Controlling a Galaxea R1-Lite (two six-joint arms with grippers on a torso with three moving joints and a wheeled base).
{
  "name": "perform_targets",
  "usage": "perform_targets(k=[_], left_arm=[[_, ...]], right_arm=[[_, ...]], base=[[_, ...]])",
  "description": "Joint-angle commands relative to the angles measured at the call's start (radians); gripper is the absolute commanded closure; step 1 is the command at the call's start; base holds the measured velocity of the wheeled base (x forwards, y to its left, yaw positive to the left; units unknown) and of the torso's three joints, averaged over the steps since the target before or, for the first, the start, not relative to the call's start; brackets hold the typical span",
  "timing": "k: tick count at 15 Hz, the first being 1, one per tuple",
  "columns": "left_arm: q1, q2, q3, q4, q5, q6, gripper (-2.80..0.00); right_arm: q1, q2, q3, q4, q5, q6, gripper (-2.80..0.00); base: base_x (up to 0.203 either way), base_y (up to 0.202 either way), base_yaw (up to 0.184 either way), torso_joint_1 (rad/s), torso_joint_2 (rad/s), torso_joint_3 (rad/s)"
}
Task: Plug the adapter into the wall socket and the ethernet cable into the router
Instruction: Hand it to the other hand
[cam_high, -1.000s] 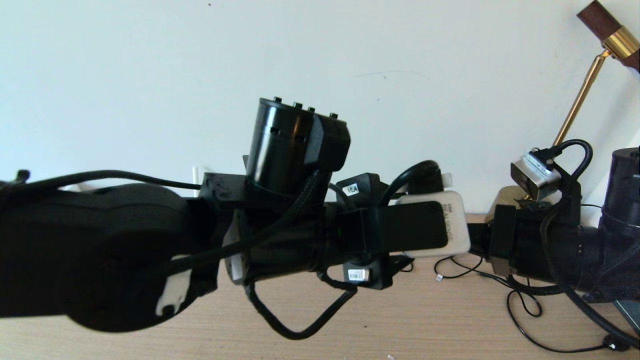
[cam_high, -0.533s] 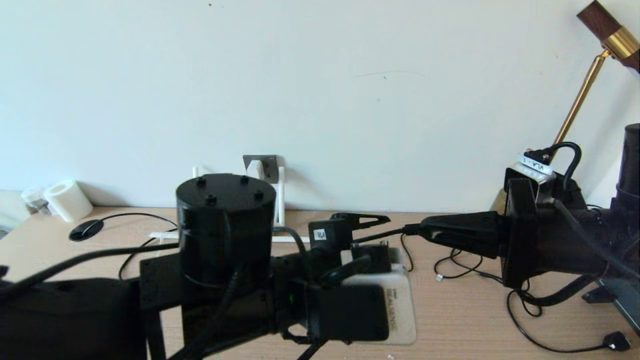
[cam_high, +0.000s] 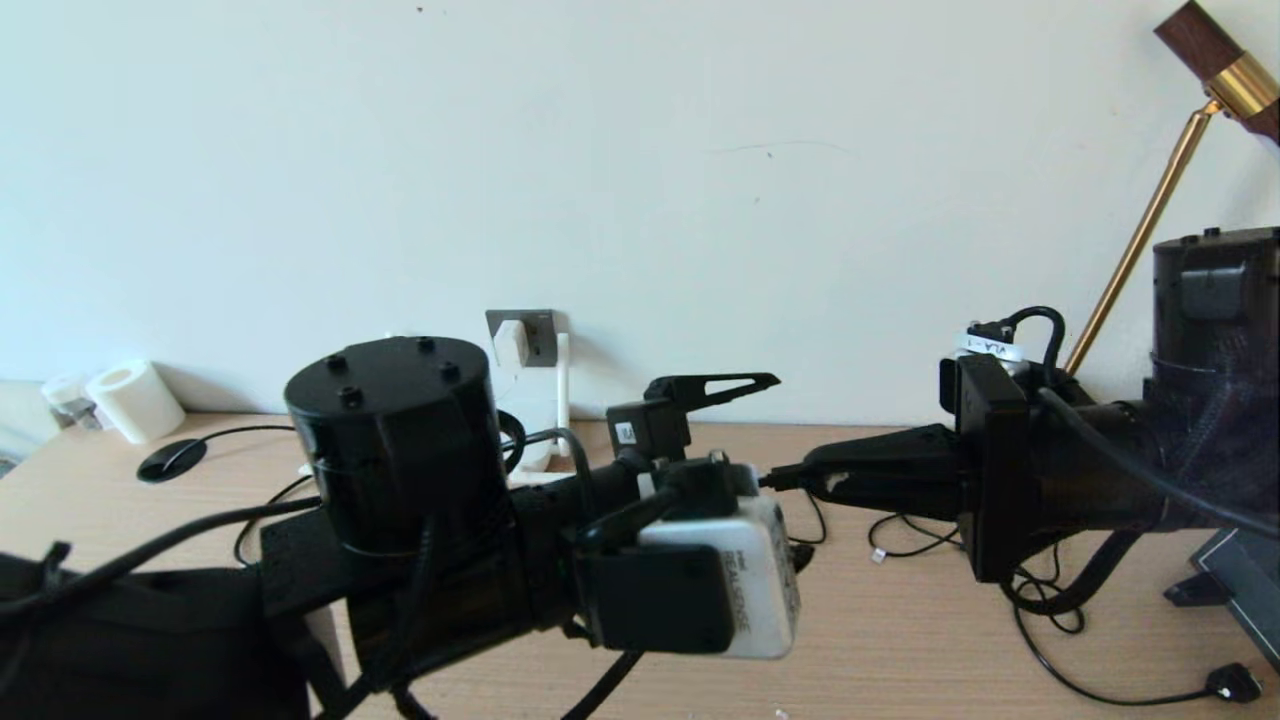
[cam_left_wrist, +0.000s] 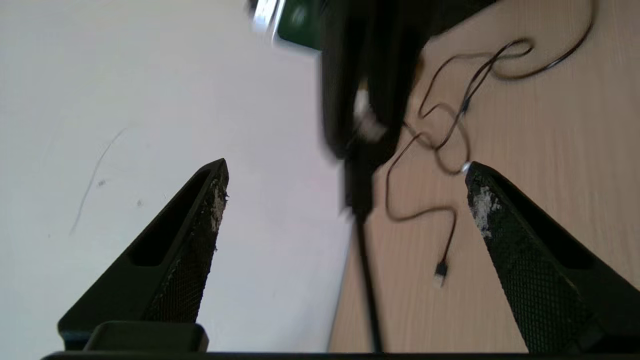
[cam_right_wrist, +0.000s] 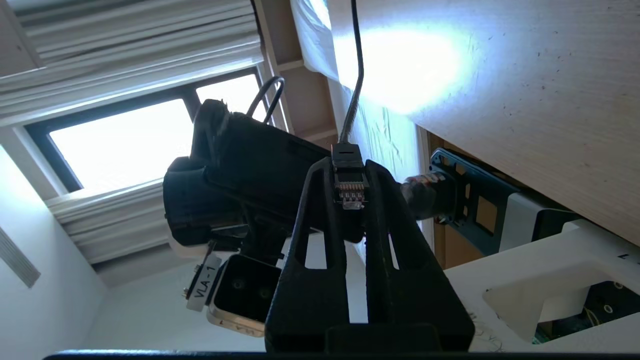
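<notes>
Pale wall (cam_high: 700, 150) filled the upper half of your head view, with the wooden desk (cam_high: 900, 640) running below it. You had the left arm lying across the foreground from 9 o'clock toward the centre; its left gripper (cam_left_wrist: 345, 200) stood wide with the black cord running between the fingers. From 3 o'clock your right arm reached inward, and the right gripper (cam_right_wrist: 352, 192) was pinched on the ethernet cable (cam_right_wrist: 350, 170), the clear connector sitting between the fingertips and the black cord trailing away from it. At about 9 o'clock from centre, against the wall, you could see the wall socket (cam_high: 535, 335) with the adapter (cam_high: 511, 343) already seated in it. Just beside and below it stood the router (cam_high: 535, 420), mostly hidden behind the left arm, one slim antenna showing. Loose thin cords (cam_high: 1040, 600) lay on the desk near 4 o'clock.

Your power step looked finished; the cable step was in hand. I judge your next move needed the left gripper closed on the cable and the right one opened to let go. You could not see the router's ports.
</notes>
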Motion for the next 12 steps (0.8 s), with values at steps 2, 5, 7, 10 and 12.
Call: perform_targets(k=[2,5,7,10,12], left_arm=[[0.023,0.019,-0.002,-0.009,-0.070,0.001,-2.80],[0.071,0.037,-0.001,-0.042,-0.109,0.003,-2.80],[0.118,0.057,-0.005,-0.121,-0.161,0.002,-2.80],[0.178,0.073,-0.013,-0.160,-0.237,0.002,-2.80],[0.180,0.075,-0.024,-0.160,-0.251,0.001,-2.80]], right_arm=[[-0.003,0.071,-0.049,-0.004,0.008,0.033,0.00],[-0.047,0.111,-0.114,-0.008,0.104,0.080,0.00],[-0.092,0.114,-0.136,-0.009,0.160,0.109,0.00],[-0.121,0.128,-0.145,-0.008,0.211,0.111,0.00],[-0.121,0.146,-0.148,-0.009,0.214,0.111,0.00]], base=[[0.000,0.000,0.000,0.000,0.00,0.000],[0.000,0.000,0.000,0.000,0.00,0.000],[0.000,0.000,0.000,0.000,0.00,0.000],[0.000,0.000,0.000,0.000,0.00,0.000],[0.000,0.000,0.000,0.000,0.00,0.000]])
